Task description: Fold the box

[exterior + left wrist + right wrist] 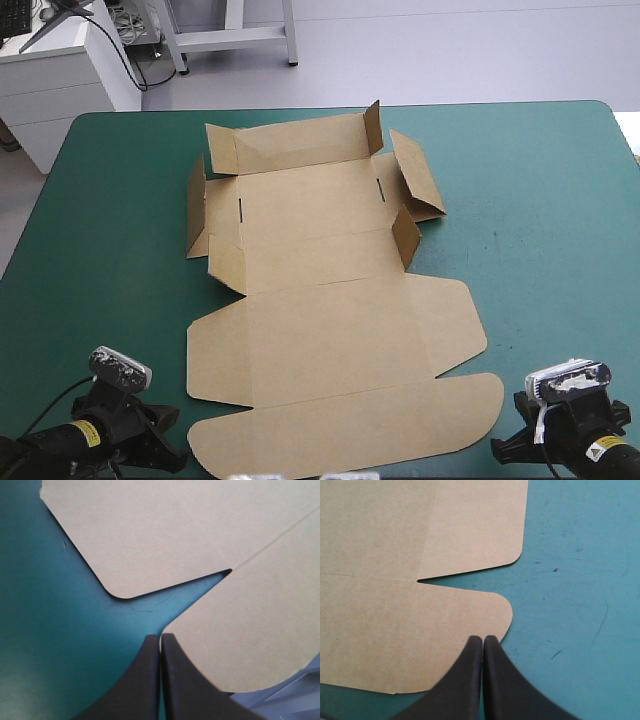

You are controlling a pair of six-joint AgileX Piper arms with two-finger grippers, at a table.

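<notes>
The brown box [330, 300] lies as a cut sheet in the middle of the teal-green table, its lid panels flat toward the near edge and its far flaps partly raised. My left gripper [165, 440] rests at the near left, just beside the sheet's near left corner. In the left wrist view this gripper [160, 636] is shut with nothing in it, pointing at the notch between two rounded flaps of the box [200, 535]. My right gripper [510, 440] sits at the near right corner. In the right wrist view it [483, 637] is shut and empty, its tip at the rounded flap of the box [410, 620].
Bare teal-green cover [550, 220] stretches right and left of the sheet. Beyond the table's far left corner stands a white cabinet [60, 80]. The table's near edge runs close behind both grippers.
</notes>
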